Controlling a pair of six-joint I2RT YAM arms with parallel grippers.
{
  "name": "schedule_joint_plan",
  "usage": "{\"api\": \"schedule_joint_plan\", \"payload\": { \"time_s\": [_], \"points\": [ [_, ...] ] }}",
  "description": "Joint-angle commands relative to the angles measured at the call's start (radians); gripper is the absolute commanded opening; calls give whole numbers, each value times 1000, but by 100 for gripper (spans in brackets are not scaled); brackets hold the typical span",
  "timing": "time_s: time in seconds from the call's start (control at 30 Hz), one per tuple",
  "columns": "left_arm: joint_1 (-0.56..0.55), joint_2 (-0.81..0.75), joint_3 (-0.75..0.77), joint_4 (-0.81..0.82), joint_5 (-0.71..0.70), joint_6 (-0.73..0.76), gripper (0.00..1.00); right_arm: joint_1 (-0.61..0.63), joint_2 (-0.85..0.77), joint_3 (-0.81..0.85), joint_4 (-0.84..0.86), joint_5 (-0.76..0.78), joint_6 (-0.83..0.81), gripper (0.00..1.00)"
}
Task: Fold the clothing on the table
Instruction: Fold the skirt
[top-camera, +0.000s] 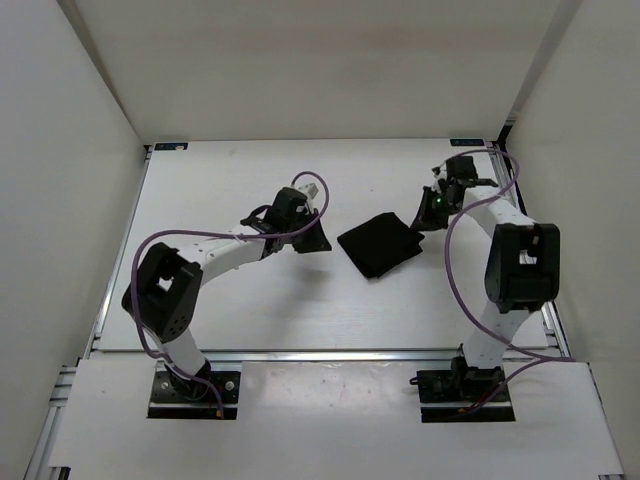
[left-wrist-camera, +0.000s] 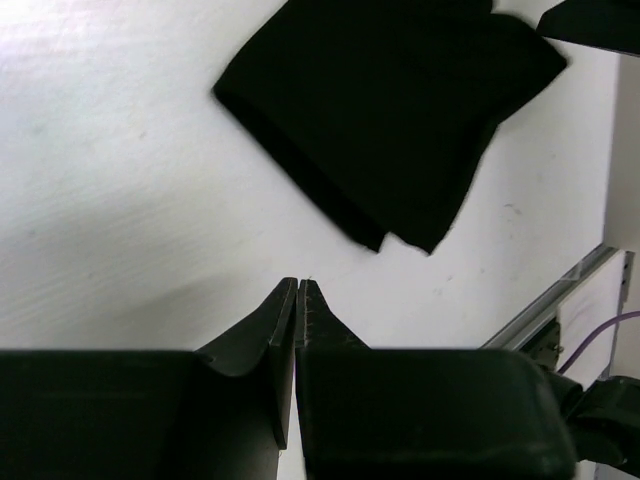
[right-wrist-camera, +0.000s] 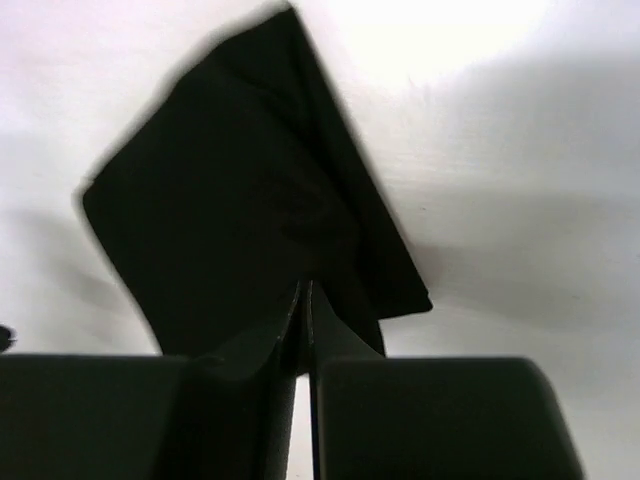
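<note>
The black clothing (top-camera: 380, 245) lies flat on the white table (top-camera: 250, 310) as a small folded square, turned like a diamond. My left gripper (top-camera: 317, 240) hovers just left of it, shut, with nothing between its fingers; in the left wrist view the clothing (left-wrist-camera: 390, 110) lies beyond the fingertips of that gripper (left-wrist-camera: 298, 283). My right gripper (top-camera: 429, 212) sits at the garment's right corner. In the right wrist view its jaws (right-wrist-camera: 303, 287) stand together with only a hairline gap, over the near edge of the clothing (right-wrist-camera: 240, 210). No fabric shows pinched between them.
White walls close in the table on three sides. A silver rail (left-wrist-camera: 545, 310) runs along the right edge, close to the right arm's base link (top-camera: 520, 265). Purple cables (top-camera: 455, 250) loop off both arms.
</note>
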Motion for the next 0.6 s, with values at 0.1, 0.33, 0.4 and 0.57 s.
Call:
{"api": "schedule_joint_plan", "payload": {
  "time_s": [0.1, 0.33, 0.4, 0.57],
  "points": [
    [39, -84, -83, 15, 9, -16, 8, 29, 60, -113, 11, 23, 15, 7],
    [62, -101, -118, 35, 12, -27, 8, 31, -156, -371, -14, 100, 14, 7],
    [56, -84, -117, 41, 12, -29, 8, 32, -202, -432, 17, 98, 28, 8],
    [42, -46, -71, 43, 23, -33, 8, 35, -181, -485, 18, 88, 31, 7]
  ]
}}
